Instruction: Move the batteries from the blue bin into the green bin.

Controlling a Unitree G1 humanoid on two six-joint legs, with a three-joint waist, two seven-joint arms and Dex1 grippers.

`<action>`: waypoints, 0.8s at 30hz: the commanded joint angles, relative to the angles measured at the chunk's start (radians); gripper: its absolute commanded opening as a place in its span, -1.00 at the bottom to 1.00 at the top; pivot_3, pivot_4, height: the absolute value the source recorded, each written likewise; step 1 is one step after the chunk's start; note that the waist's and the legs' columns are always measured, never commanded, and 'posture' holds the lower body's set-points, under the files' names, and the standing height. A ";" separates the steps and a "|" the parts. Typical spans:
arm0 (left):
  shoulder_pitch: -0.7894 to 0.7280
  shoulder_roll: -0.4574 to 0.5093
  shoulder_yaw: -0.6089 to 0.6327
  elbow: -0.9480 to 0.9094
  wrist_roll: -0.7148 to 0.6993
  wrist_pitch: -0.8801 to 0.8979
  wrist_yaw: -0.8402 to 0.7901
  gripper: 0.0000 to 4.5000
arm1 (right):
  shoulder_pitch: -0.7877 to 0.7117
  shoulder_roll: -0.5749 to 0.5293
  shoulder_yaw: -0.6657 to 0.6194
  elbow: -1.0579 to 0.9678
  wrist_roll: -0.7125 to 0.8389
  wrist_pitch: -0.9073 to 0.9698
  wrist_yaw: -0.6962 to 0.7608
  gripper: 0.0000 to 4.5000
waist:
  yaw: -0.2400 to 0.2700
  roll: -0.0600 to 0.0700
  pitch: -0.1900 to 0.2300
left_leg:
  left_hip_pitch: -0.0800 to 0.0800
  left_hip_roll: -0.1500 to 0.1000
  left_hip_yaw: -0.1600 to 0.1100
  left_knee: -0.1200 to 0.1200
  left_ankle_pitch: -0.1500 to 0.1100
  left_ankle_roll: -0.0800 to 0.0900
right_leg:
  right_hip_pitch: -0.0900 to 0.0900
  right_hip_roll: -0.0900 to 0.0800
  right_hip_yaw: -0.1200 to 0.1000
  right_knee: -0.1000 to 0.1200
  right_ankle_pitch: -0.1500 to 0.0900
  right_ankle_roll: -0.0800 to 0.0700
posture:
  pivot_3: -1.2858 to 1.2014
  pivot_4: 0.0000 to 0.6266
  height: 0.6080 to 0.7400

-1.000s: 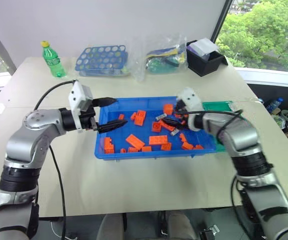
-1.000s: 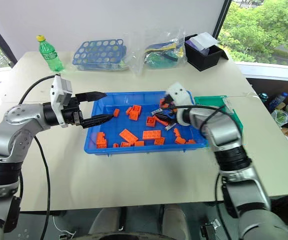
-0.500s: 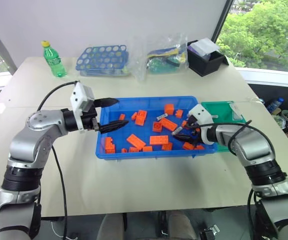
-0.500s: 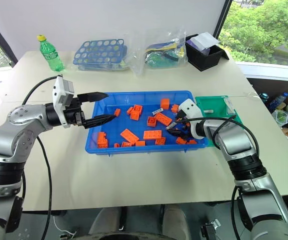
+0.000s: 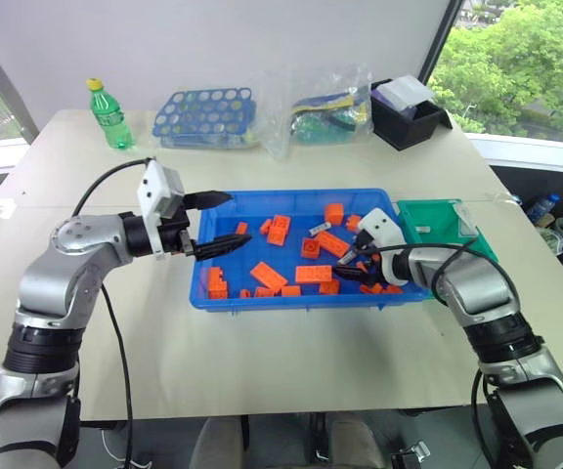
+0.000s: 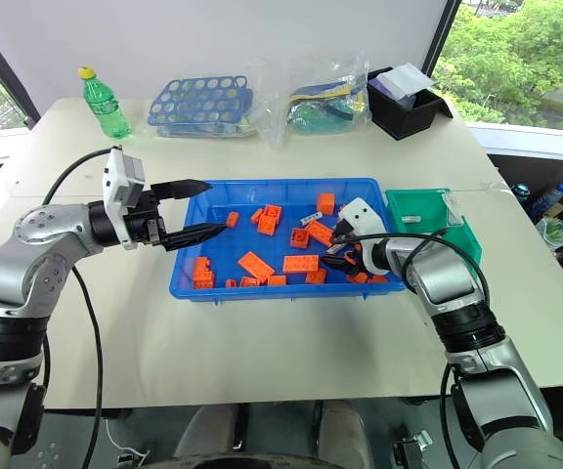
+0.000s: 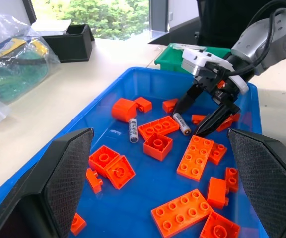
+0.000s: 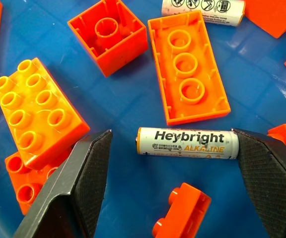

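The blue bin (image 5: 281, 300) lies mid-table and holds several orange bricks and two batteries. One battery (image 8: 187, 143), labelled Heybright, lies flat on the bin floor between my right gripper's fingers (image 8: 83, 188), which stand apart on either side of it without touching. My right gripper (image 5: 345, 269) is low in the bin's right part and open. A second battery (image 7: 132, 130) lies farther back by a brick. My left gripper (image 5: 238, 218) hovers open and empty over the bin's left end. The green bin (image 5: 438, 223) sits against the blue bin's right side, with a small silver cylinder inside.
Orange bricks (image 8: 38, 119) crowd close around the battery. At the back of the table stand a green bottle (image 5: 108, 115), a blue rack with round holes (image 5: 206, 115), a clear plastic bag (image 5: 325, 107) and a black box (image 5: 411, 109).
My right gripper has sunk into the blue bin and now straddles a battery, still open. The left arm has stayed put.
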 commanded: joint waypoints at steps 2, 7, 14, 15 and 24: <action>-0.019 0.010 0.024 -0.018 0.001 -0.018 0.000 1.00 | 0.006 0.020 -0.012 -0.060 0.002 0.006 -0.018 0.13 | 0.000 0.000 0.000 | 0.000 0.000 0.000 0.000 0.000 0.000 | 0.001 0.000 0.000 0.000 0.000 0.000 | 0.03 -0.52 0.75; -0.029 0.006 0.018 -0.006 0.004 -0.024 -0.005 1.00 | 0.008 0.014 -0.060 -0.140 0.022 0.045 -0.042 0.00 | 0.000 0.000 0.000 | 0.000 0.000 0.000 0.000 0.000 0.000 | 0.001 0.000 0.000 0.000 0.000 0.000 | 0.03 -0.52 0.75; -0.024 0.001 0.013 0.000 0.007 -0.034 -0.014 1.00 | -0.022 -0.070 -0.373 -0.321 0.088 0.213 -0.130 0.00 | 0.005 0.001 0.001 | -0.001 0.000 0.000 0.000 0.000 0.000 | 0.001 0.000 0.000 0.000 0.000 0.000 | 0.03 -0.52 0.75; -0.021 0.000 0.010 0.001 0.008 -0.036 -0.017 1.00 | -0.005 -0.096 -0.416 -0.331 0.089 0.230 -0.136 0.00 | 0.007 0.001 0.000 | -0.001 0.000 0.000 0.001 0.000 0.000 | 0.000 0.000 0.000 0.000 0.000 0.000 | 0.03 -0.52 0.75; -0.055 -0.026 -0.012 0.037 0.023 -0.047 -0.038 1.00 | 0.169 -0.164 -0.581 -0.323 0.105 0.254 -0.164 0.22 | 0.002 0.002 0.001 | 0.000 0.000 0.001 0.000 0.000 0.000 | 0.003 0.000 0.000 -0.001 0.000 0.000 | 0.03 -0.52 0.75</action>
